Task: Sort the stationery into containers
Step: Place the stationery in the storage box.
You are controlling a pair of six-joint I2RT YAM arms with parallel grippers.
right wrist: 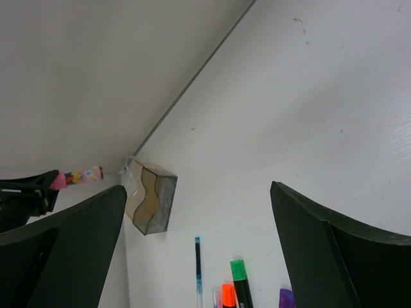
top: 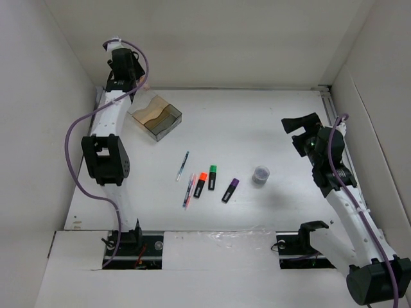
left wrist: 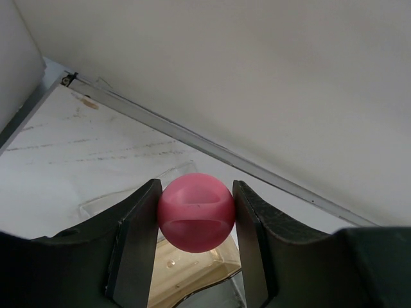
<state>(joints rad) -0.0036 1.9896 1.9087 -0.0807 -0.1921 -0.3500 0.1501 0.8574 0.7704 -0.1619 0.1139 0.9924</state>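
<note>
Left jaws tight on pink-topped bottle near box, far-left corner; right jaws wide apart above table

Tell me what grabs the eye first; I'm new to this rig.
The left gripper is shut on a pink-topped bottle, up in the air near the clear box at the table's far left. Mid-table lie a bluish pen, a pink pen and the orange highlighter, green highlighter and purple highlighter, with a small grey pot to their right. The right gripper hangs wide open at the right.
</note>
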